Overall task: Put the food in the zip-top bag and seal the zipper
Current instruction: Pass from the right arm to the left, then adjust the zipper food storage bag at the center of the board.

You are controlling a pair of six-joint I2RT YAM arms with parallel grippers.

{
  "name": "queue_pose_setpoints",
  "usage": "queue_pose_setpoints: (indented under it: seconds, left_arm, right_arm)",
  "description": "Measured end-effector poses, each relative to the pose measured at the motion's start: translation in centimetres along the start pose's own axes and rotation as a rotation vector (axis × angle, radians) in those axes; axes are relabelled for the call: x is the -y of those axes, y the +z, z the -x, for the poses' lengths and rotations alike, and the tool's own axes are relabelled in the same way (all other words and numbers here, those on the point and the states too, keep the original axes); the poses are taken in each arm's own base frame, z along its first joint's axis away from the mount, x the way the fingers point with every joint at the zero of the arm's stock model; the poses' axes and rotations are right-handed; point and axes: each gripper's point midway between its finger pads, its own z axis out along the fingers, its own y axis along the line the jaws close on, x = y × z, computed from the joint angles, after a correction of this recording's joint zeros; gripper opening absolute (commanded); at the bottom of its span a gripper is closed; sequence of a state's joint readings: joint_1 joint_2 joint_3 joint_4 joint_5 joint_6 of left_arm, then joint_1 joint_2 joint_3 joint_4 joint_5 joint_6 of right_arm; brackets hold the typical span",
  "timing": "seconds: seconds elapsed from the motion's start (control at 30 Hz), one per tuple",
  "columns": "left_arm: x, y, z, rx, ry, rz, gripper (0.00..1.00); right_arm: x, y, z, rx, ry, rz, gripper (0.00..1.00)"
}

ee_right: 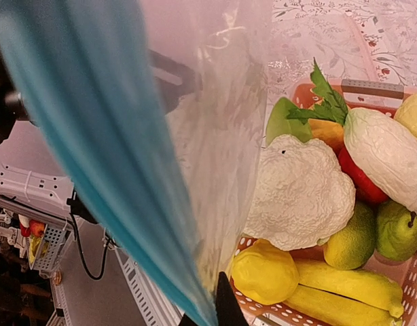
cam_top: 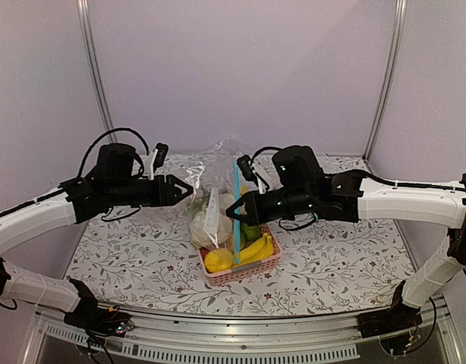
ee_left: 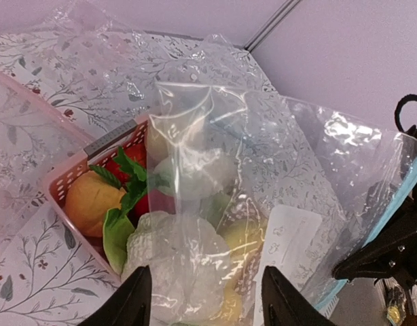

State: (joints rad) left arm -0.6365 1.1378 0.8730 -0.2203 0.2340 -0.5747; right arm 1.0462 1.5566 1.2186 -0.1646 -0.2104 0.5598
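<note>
Pale lilac walls (cam_top: 240, 68) all round, plain panels meeting at a slim aluminium left post (cam_top: 94, 64) and a matching right post (cam_top: 388, 68), and the light falls soft and even, hardly a shadow on them. Down below, the table (cam_top: 332, 258) wears a white cloth printed with grey leafy vines and small red sprigs, while a metal rail (cam_top: 240, 327) and a slotted duct (cam_top: 218, 353) run along its near edge. Over on the right wrist view there's a glimpse past that edge: greyish floor (ee_right: 106, 292), and dark, blurred clutter at the far left.
</note>
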Motion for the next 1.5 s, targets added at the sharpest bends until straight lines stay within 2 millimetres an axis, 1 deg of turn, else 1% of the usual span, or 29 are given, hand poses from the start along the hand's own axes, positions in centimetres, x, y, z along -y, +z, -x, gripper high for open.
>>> queue_pose_setpoints:
  seconds: [0.1,0.13,0.17,0.23,0.27,0.3,0.4,0.47,0.53,0.6,0.7,0.93,1.0,1.07,1.17,1.23,1.37,1.5]
  left_arm:
    - [-0.2,0.8,-0.1,-0.013,-0.006,-0.009,0.40]
    - [-0.4,1.1,-0.2,-0.020,-0.008,-0.010,0.34]
    - [-0.5,1.3,-0.3,-0.025,-0.010,-0.013,0.26]
    - [-0.5,1.7,-0.4,-0.031,-0.009,-0.022,0.06]
    - [-0.6,1.8,-0.3,-0.031,-0.010,-0.027,0.00]
    - [-0.7,1.9,-0.3,-0.031,-0.010,-0.028,0.00]
    - [-1.6,1.9,-0.1,-0.019,-0.022,-0.023,0.00]
    - [-2.7,1.9,-0.5,-0.019,-0.036,-0.012,0.00]
    - [-3.8,1.9,-1.2,-0.031,-0.050,0.004,0.00]
    - [-4.5,1.9,-1.7,-0.044,-0.059,0.009,0.00]
    - [-5.0,1.7,-2.2,-0.052,-0.063,0.003,0.00]
    - [-5.6,1.5,-2.2,-0.041,-0.073,-0.016,0.00]
    - [-5.8,1.4,-2.2,-0.038,-0.075,-0.019,0.00]
    - [-5.9,1.4,-2.2,-0.037,-0.077,-0.023,0.00]
    - [-6.2,1.4,-2.2,-0.031,-0.080,-0.024,0.00]
    - [-6.3,1.4,-2.1,-0.028,-0.083,-0.023,0.00]
    - [-6.6,1.4,-2.4,-0.034,-0.089,-0.022,0.00]
    - [-6.6,1.4,-2.5,-0.040,-0.092,-0.030,0.00]
  right_arm:
    - [-0.1,0.0,-0.1,-0.003,0.000,0.005,0.01]
    - [-0.1,0.0,-0.1,-0.004,0.000,0.007,0.04]
    - [-0.1,0.0,-0.1,-0.005,0.000,0.007,0.09]
    - [-0.2,0.0,-0.1,-0.004,0.000,0.010,0.14]
    - [-0.2,0.0,0.0,-0.003,0.002,0.011,0.17]
    - [-0.3,0.0,0.0,-0.001,0.005,0.013,0.21]
    - [-0.3,0.0,0.2,0.008,0.006,0.015,0.39]
    - [-0.2,0.0,0.2,0.017,0.011,0.013,0.45]
    - [0.2,0.0,-0.1,0.023,0.018,0.008,0.47]
    - [0.7,0.0,-0.4,0.027,0.035,0.000,0.48]
    - [1.3,-0.2,-0.7,0.043,0.057,0.002,0.47]
    - [1.3,-0.2,0.3,0.097,0.097,0.031,0.40]
    - [1.6,-0.2,0.6,0.111,0.110,0.031,0.38]
    - [2.3,-0.2,0.5,0.118,0.134,0.020,0.38]
    - [4.3,-0.2,-0.3,0.110,0.190,-0.018,0.37]
    - [5.2,-0.2,-0.6,0.107,0.222,-0.035,0.36]
    - [5.3,0.0,-0.4,0.113,0.264,-0.024,0.36]
    - [5.6,0.8,-0.6,0.107,0.302,-0.014,0.37]
